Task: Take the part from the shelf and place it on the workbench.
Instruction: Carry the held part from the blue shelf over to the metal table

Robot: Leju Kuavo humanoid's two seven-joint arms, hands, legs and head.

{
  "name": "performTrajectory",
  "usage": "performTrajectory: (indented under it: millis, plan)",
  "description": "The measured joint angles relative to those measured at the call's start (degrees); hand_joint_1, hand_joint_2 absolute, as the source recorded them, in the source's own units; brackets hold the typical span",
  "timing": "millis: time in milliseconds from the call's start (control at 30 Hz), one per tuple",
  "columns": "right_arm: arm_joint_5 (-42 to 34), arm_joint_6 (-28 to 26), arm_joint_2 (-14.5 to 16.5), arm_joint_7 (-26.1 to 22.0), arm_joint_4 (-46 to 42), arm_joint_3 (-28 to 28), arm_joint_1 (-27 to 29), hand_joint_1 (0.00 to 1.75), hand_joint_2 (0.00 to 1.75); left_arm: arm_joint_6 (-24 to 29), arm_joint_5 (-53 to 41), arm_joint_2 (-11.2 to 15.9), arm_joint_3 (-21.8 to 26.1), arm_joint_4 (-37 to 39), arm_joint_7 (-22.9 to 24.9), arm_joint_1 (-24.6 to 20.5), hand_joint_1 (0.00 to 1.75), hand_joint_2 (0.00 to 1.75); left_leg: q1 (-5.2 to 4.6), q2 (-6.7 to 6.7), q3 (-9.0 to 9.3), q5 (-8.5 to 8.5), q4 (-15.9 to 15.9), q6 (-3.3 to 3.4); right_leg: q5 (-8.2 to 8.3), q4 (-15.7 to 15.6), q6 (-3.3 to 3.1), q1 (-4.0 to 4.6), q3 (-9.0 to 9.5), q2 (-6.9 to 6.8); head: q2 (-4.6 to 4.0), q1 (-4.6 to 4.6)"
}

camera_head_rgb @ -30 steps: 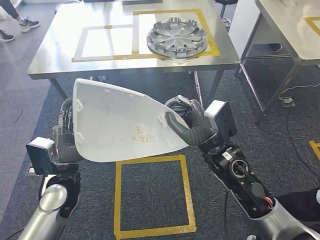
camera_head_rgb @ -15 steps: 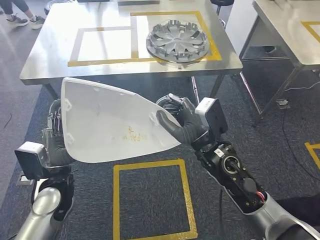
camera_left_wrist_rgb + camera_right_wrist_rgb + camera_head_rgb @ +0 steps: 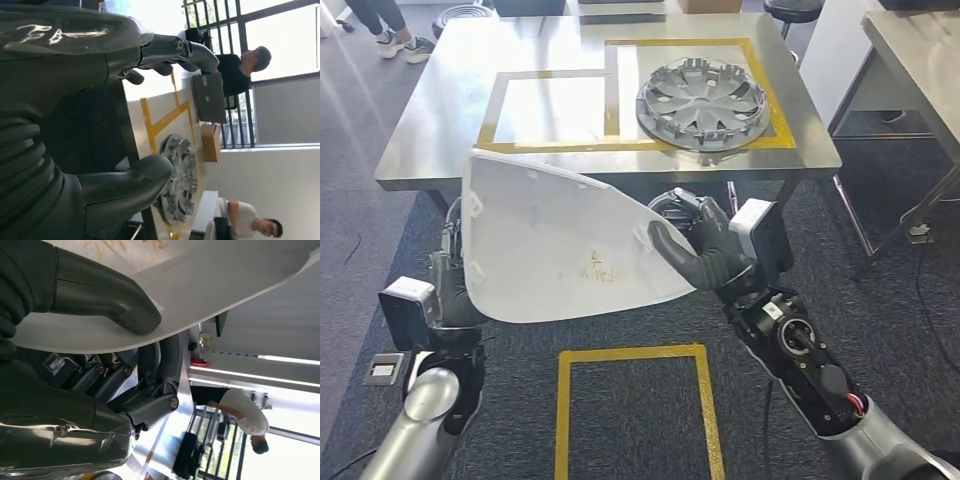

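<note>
I carry a large white curved panel [image 3: 554,245] with orange writing on it, held in front of my body in my right hand. My left hand [image 3: 454,280] is open and empty by its wide left end. My right hand [image 3: 697,250] pinches its narrow right tip, thumb on top and fingers underneath, as the right wrist view shows on the panel [image 3: 211,295]. The steel workbench [image 3: 433,120] stands just ahead, with an empty yellow-taped rectangle [image 3: 550,105] on its left half. The panel's upper edge overlaps the bench's near edge in the head view.
A grey wheel cover [image 3: 703,102] lies in the right taped rectangle on the bench and appears again [image 3: 180,182] in the left wrist view. A yellow taped square [image 3: 637,415] marks the carpet at my feet. Another table [image 3: 916,60] stands at right. People [image 3: 241,65] stand nearby.
The whole view has shifted: the workbench is now closer and more centred ahead of me. The panel stays held the same way in my right hand.
</note>
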Motion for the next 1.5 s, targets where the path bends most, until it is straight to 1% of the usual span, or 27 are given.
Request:
performTrajectory:
  millis: [67,133,200,233,267,333,367,400,500,533,600,667,733,767,867,900,933,1033,1100,1167,1200,1233,1267,1367,1400,1433,1500]
  plan:
    - [-0.08,0.10,-0.01,-0.04,0.03,-0.01,-0.32,1.75,1.75,0.12,-0.15,0.02,0.01,-0.03,0.03,-0.08,0.00,1.75,0.20,0.16,-4.25,-0.11,6.77,-0.66,-0.76,-0.60,-0.38,-0.37,1.59,-0.04,0.00,-0.21]
    - [-0.20,0.27,-0.01,-0.06,0.07,0.05,-0.50,1.75,1.75,0.23,-0.21,0.07,0.01,-0.03,0.10,0.07,0.00,1.75,0.64,0.25,-9.99,-2.61,13.50,-1.28,-1.93,-0.75,-0.44,-0.56,2.88,-0.03,0.00,-0.77]
    - [-0.32,0.45,-0.01,-0.06,0.13,0.13,-0.50,1.75,1.75,0.32,-0.22,0.10,0.01,-0.03,0.16,0.30,0.00,1.75,1.12,0.31,-13.50,-4.63,14.70,-1.83,-3.37,-0.75,-0.17,-0.81,4.55,0.03,0.00,-1.28]
    - [-0.40,0.49,-0.01,-0.04,0.16,0.15,-0.52,1.75,1.75,0.35,-0.22,0.12,0.01,-0.03,0.18,0.35,0.00,1.75,1.34,0.35,-13.87,-3.85,12.66,-2.08,-4.17,-0.74,0.04,-0.98,5.57,0.06,0.00,-1.55]
    - [-0.48,0.49,-0.01,-0.04,0.19,0.15,-0.54,1.75,1.75,0.35,-0.22,0.13,0.01,-0.03,0.18,0.37,0.00,1.75,1.50,0.43,-13.37,-1.45,9.09,-2.26,-5.03,-0.74,0.32,-1.16,6.65,0.06,0.00,-1.81]
    - [-0.57,0.49,-0.02,-0.03,0.28,0.18,-0.60,1.75,1.75,0.35,-0.22,0.21,0.01,-0.01,0.18,0.36,0.00,1.75,1.69,0.87,-11.75,5.26,1.23,-2.37,-6.78,-0.61,1.00,-1.29,8.24,0.10,0.00,-2.59]
    - [-0.58,0.50,-0.02,-0.03,0.35,0.20,-0.67,1.75,1.75,0.35,-0.22,0.25,0.01,-0.01,0.22,0.40,0.00,1.75,1.63,1.08,-11.16,7.45,-1.19,-2.13,-7.74,-0.66,1.39,-1.27,8.70,0.09,0.00,-2.88]
    - [-0.59,0.51,-0.02,-0.03,0.41,0.21,-0.74,1.75,1.75,0.35,-0.22,0.28,0.02,-0.04,0.27,0.42,0.00,1.75,1.57,1.21,-10.81,8.36,-2.40,-1.73,-8.20,-0.57,1.83,-1.16,9.35,0.11,0.00,-3.04]
    - [-0.60,0.56,-0.02,-0.08,0.46,0.15,-1.00,1.75,1.75,0.35,-0.29,0.27,0.03,-0.26,0.39,0.23,0.00,1.75,1.52,1.00,-9.05,7.42,-2.82,-0.02,-8.72,-0.10,2.88,-1.24,11.09,-0.06,-0.01,-2.56]
    - [-0.60,0.56,-0.02,-0.09,0.46,0.10,-1.08,1.75,1.75,0.35,-0.33,0.26,0.03,-0.30,0.41,0.15,0.00,1.75,1.49,0.95,-8.22,7.11,-2.85,0.44,-9.15,1.59,3.03,-1.36,10.44,-0.13,-0.01,-2.26]
    - [-0.60,0.54,-0.02,-0.11,0.47,0.06,-1.04,1.75,1.75,0.35,-0.35,0.26,0.03,-0.34,0.49,0.18,0.00,1.75,1.32,0.84,-6.70,6.17,-2.89,1.03,-11.03,8.61,3.20,-1.44,6.62,-0.18,-0.01,-1.59]
    - [-0.64,0.52,-0.02,-0.09,0.53,0.05,-0.78,1.75,1.75,0.35,-0.35,0.24,0.03,-0.34,0.56,0.33,0.00,1.75,1.03,0.68,-5.31,4.87,-2.89,1.29,-14.68,15.21,3.28,-1.38,1.43,-0.18,0.00,-0.96]
    - [-0.69,0.45,-0.02,-0.06,0.61,0.01,-0.54,1.75,1.75,0.35,-0.35,0.22,0.03,-0.34,0.60,0.48,0.00,1.75,0.65,0.44,-3.49,3.38,-2.89,1.43,-16.35,15.33,3.08,-1.24,-1.32,-0.18,0.00,-0.27]
    - [-0.70,0.40,-0.02,-0.07,0.64,-0.03,-0.50,1.75,1.75,0.35,-0.36,0.19,0.03,-0.34,0.61,0.49,0.00,1.75,0.40,0.36,-2.42,2.60,-2.90,1.47,-14.88,12.87,2.70,-1.08,-1.55,-0.18,0.00,0.08]
    - [-0.72,0.25,-0.07,-0.11,1.02,-0.16,-0.64,1.75,1.75,0.34,-0.41,-0.01,0.03,-0.27,0.67,0.51,0.00,1.75,-0.08,0.19,0.07,0.39,-2.93,1.32,-4.13,3.18,0.89,0.01,-0.99,0.07,-0.01,0.50]
    - [-0.72,0.19,-0.08,-0.13,1.21,-0.19,-0.79,1.75,1.75,0.33,-0.43,-0.10,0.03,-0.25,0.74,0.50,0.00,1.75,-0.09,0.12,0.58,-0.17,-2.93,1.13,-1.91,1.57,0.55,0.36,-0.64,0.18,-0.01,0.39]
    - [-0.69,0.17,-0.08,-0.16,1.38,-0.20,-1.05,1.75,1.75,0.27,-0.48,-0.17,0.03,-0.24,0.80,0.44,0.00,1.75,-0.13,0.06,1.00,-0.48,-2.70,0.85,-1.49,0.97,0.41,0.57,-0.34,0.27,-0.01,0.21]
    - [-0.62,0.25,-0.09,-0.40,1.71,-0.37,-2.30,1.75,1.75,0.04,-0.64,-0.37,0.03,-0.34,0.79,0.02,0.00,1.75,-0.05,0.11,0.26,-0.46,0.34,0.04,-1.95,-0.11,-0.07,0.24,2.09,0.26,0.00,0.27]
    - [-0.71,0.31,-0.10,-0.61,2.36,-0.57,-3.21,1.75,1.75,0.01,-0.72,-0.40,0.03,-0.39,0.72,-0.21,0.00,1.75,0.19,0.19,-4.12,-1.02,6.88,-0.51,-2.42,-0.75,-0.39,-0.10,3.50,0.22,0.00,0.04]
    - [-0.76,0.48,-0.10,-0.79,3.31,-0.63,-3.80,1.75,1.75,0.01,-0.75,-0.40,0.03,-0.40,0.71,-0.24,0.00,1.75,0.63,0.24,-9.97,-3.42,13.35,-1.14,-3.38,-0.93,-0.42,-0.35,4.46,0.26,0.00,-0.54]
    - [-0.75,0.57,-0.10,-0.86,3.79,-0.63,-3.91,1.75,1.75,0.01,-0.75,-0.40,0.03,-0.40,0.71,-0.21,0.00,1.75,0.89,0.27,-12.15,-4.58,14.66,-1.46,-3.99,-0.94,-0.30,-0.48,5.06,0.30,0.00,-0.78]
    - [-0.75,0.65,-0.10,-0.92,4.27,-0.63,-3.99,1.75,1.75,0.01,-0.75,-0.40,0.03,-0.40,0.71,-0.19,0.00,1.75,1.15,0.30,-13.44,-4.86,14.14,-1.77,-4.69,-0.93,-0.12,-0.63,5.81,0.34,0.00,-1.04]
    - [-0.75,0.68,-0.10,-0.98,4.74,-0.63,-4.12,1.75,1.75,0.00,-0.75,-0.40,0.03,-0.40,0.71,-0.20,0.00,1.75,1.39,0.34,-13.77,-3.79,11.88,-2.04,-5.44,-0.93,0.10,-0.81,6.69,0.37,0.00,-1.27]
    - [-0.80,0.70,-0.10,-1.29,6.27,-0.63,-4.92,1.75,1.75,-0.10,-0.78,-0.39,0.03,-0.38,0.72,-0.21,0.00,1.75,1.79,0.82,-12.07,5.52,0.94,-2.42,-7.92,-0.74,1.07,-1.05,9.09,0.50,0.00,-2.35]
    - [-0.89,0.76,-0.10,-1.49,6.85,-0.63,-5.28,1.75,1.75,-0.22,-0.80,-0.37,0.03,-0.39,0.72,-0.20,0.00,1.75,1.72,0.92,-11.62,7.60,-1.06,-2.26,-8.76,-0.83,1.49,-0.96,9.40,0.49,0.00,-2.65]
    - [-1.01,0.87,-0.10,-1.74,7.38,-0.69,-5.62,1.75,1.75,-0.36,-0.84,-0.36,0.03,-0.42,0.72,-0.23,0.00,1.75,1.67,0.90,-11.40,8.39,-1.88,-1.93,-9.13,-0.75,1.98,-0.88,9.89,0.52,0.00,-2.83]
    - [-1.38,1.14,-0.10,-2.29,8.43,-0.90,-6.39,1.75,1.75,-0.58,-0.92,-0.39,0.03,-0.53,0.64,-0.46,0.00,1.75,1.62,0.66,-10.48,7.74,-1.97,-1.04,-9.29,-0.25,2.72,-0.92,10.29,0.36,0.00,-2.53]
